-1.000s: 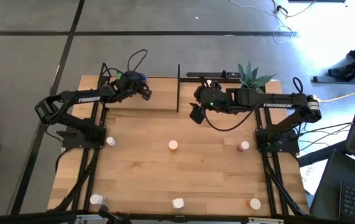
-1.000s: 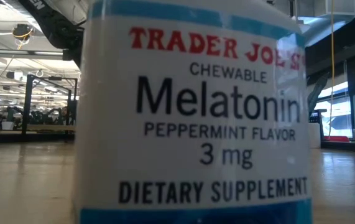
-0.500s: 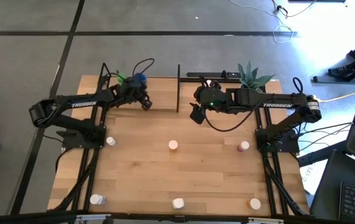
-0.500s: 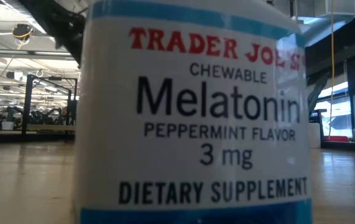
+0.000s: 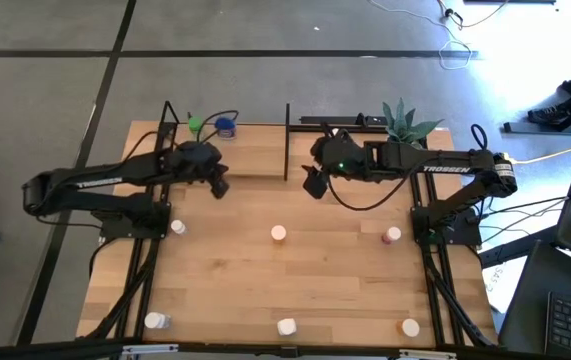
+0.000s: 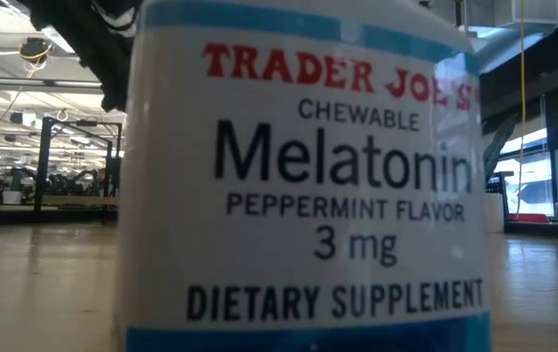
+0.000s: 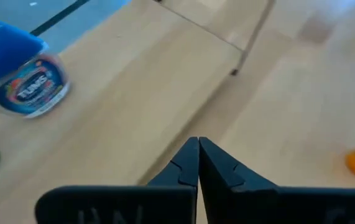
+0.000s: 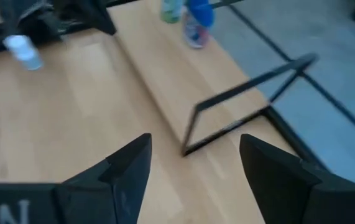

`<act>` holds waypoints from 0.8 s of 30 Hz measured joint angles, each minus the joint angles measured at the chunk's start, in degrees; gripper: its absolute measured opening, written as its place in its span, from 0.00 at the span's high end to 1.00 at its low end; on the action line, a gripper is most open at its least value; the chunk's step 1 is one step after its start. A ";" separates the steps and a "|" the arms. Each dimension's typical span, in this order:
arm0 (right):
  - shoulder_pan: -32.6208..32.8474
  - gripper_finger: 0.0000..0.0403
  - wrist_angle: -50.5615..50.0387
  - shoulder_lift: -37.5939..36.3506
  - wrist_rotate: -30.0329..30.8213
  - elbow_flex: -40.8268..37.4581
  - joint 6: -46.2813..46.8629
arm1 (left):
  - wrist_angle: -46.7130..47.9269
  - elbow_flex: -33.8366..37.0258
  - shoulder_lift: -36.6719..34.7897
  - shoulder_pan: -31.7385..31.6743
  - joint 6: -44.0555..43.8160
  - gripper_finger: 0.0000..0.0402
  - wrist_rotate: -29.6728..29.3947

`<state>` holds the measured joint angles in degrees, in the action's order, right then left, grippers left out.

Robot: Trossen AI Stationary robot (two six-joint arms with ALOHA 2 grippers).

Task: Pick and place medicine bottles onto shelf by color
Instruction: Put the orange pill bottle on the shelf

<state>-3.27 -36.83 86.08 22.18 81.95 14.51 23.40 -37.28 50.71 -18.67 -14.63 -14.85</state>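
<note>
left gripper (image 5: 220, 187) shut, shelf (image 5: 255, 150) front edge | right gripper (image 5: 312, 183) open beside

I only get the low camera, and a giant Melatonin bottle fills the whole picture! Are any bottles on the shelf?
Observer: Yes, two. A blue bottle and a green bottle stand side by side at the back left corner of the shelf.
Operator: Is the left arm holding one?
Observer: No. The left gripper is empty, with its fingers shut, at the shelf's front edge.
Operator: What about the other arm?
Observer: The right gripper is empty too. Its fingers are open, and it hangs near the shelf's middle post.
</note>
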 joint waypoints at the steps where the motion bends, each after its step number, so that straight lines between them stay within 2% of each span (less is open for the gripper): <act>1: 0.00 0.39 0.14 0.00 -1.63 0.00 -0.73 | 1.23 -0.02 -0.80 0.90 -0.02 1.00 0.00; 6: 0.03 0.39 0.29 0.00 -11.20 -0.02 -5.89 | 5.79 -0.02 -4.03 5.06 -0.31 1.00 3.24; 16: 0.35 0.39 -0.18 0.00 -19.82 -0.02 -5.96 | 12.57 -0.02 -8.77 13.86 -0.28 1.00 9.61; 24: 3.24 0.39 -0.10 0.00 -20.83 -0.02 -3.95 | 15.64 -0.02 -11.02 18.83 -5.13 1.00 10.25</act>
<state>-0.03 -36.93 86.08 1.35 81.93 10.55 39.04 -37.30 39.68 0.16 -19.76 -4.60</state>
